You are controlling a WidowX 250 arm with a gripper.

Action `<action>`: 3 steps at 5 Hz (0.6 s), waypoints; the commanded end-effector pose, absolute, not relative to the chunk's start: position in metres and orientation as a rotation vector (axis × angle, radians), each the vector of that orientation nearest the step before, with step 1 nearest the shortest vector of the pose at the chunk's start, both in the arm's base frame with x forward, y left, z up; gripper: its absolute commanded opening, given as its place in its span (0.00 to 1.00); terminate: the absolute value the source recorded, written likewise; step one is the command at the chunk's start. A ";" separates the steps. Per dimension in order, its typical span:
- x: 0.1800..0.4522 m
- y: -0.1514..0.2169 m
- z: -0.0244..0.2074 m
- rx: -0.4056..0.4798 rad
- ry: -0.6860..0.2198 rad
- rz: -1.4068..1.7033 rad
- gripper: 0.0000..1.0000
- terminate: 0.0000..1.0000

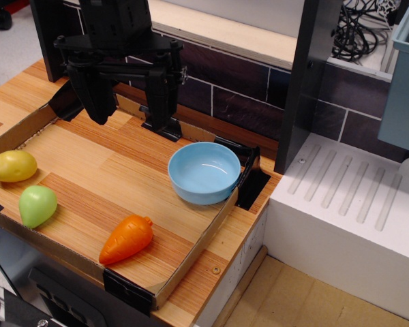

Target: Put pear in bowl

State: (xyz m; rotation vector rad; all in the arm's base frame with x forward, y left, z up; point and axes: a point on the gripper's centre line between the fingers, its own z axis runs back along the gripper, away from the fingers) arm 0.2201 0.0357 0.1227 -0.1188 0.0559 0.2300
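The light-green pear (37, 205) lies at the left front of the wooden tray, its tapered end pointing to the front. The light-blue bowl (204, 172) stands empty at the tray's right side. My black gripper (131, 114) hangs open and empty above the back of the tray, its two fingers (98, 95) spread wide. It is well behind and to the right of the pear, and left of the bowl.
A yellow lumpy fruit (13, 165) lies just behind the pear. An orange carrot (127, 238) lies at the tray's front. The tray has low cardboard walls (191, 255). A dark brick wall stands behind, a black post (307, 82) and a white drain board (354, 197) to the right.
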 end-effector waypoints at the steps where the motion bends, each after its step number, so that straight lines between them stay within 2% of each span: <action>1: 0.220 0.036 0.123 -0.119 0.056 0.230 1.00 0.00; 2: 0.218 0.059 0.124 -0.162 0.146 0.105 1.00 0.00; 3: 0.209 0.088 0.111 -0.195 0.194 0.123 1.00 0.00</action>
